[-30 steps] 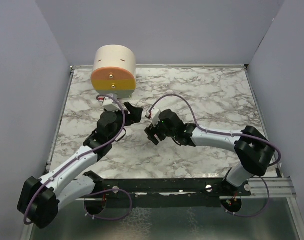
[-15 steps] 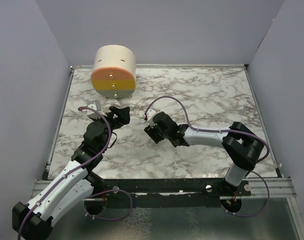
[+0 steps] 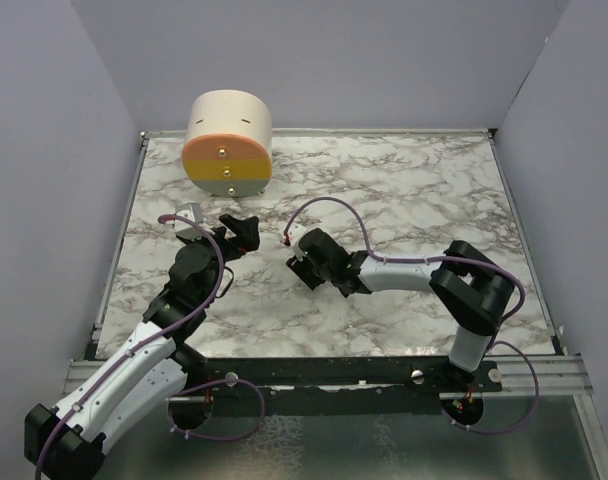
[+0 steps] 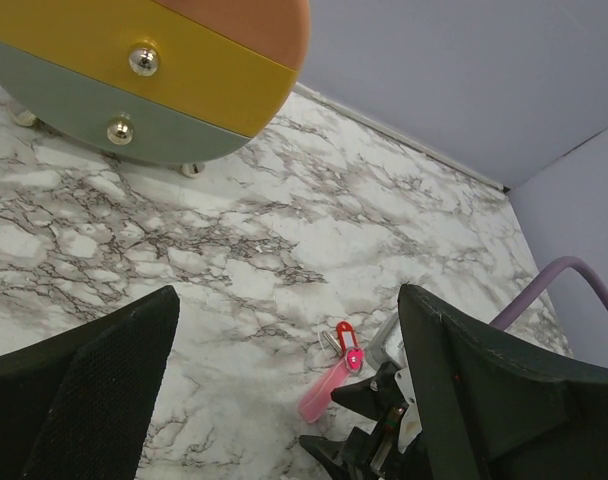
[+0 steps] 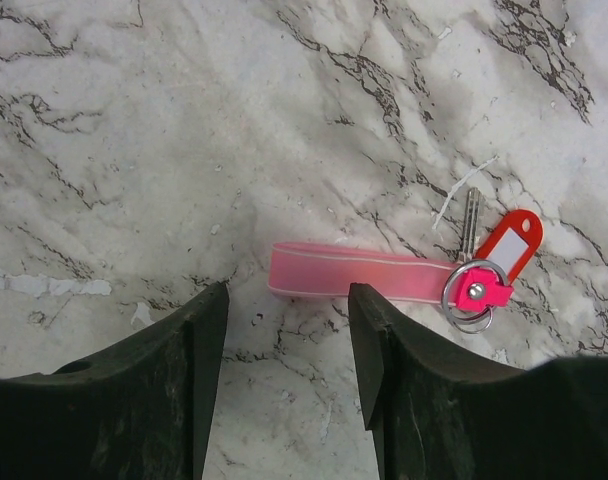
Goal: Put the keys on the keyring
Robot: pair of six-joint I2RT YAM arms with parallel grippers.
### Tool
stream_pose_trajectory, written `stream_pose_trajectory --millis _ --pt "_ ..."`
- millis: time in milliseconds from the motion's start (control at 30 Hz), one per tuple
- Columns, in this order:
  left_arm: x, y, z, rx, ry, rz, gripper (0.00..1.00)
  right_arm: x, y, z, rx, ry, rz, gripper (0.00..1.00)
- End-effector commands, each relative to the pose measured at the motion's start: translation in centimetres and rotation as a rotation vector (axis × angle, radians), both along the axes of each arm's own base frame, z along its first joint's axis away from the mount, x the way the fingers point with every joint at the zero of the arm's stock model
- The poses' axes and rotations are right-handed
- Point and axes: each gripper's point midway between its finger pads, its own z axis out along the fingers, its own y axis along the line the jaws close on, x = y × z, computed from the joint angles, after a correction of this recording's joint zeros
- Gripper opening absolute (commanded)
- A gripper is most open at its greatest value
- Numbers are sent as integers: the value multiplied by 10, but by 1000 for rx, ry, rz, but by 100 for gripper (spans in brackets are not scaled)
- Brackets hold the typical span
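Two hands gaped empty: the left hand wide above the tabletop, the right hand at the pink strip end of the keyring, where the keys lay touching its ring.

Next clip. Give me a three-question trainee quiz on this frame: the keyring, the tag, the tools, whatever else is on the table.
1. True or false: the left tool is clamped on the pink strip.
2. Which lies at the strip's metal ring? A) a red tag with a white label B) a blue tag C) a padlock
3. What stands at the far left corner of the marble table?
Key: 1 false: it is open and empty, and the strip lies flat on the marble. 2 A. 3 a round drawer unit with three knobs.
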Motion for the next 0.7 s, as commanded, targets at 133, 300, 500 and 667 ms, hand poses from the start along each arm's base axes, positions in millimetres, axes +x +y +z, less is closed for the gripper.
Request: stream_pose_trajectory --millis 133,300,500,667 --pt "0 9 -1 13 -8 38 94 13 12 10 11 -85 -23 48" --pt "1 9 -3 13 -6 40 94 14 16 13 10 -102 -12 47" --pt "1 9 -4 14 -4 39 94 16 18 7 -3 -100 -12 41" --pt "1 10 -5 16 -5 42 95 18 17 9 -1 -110 -28 21"
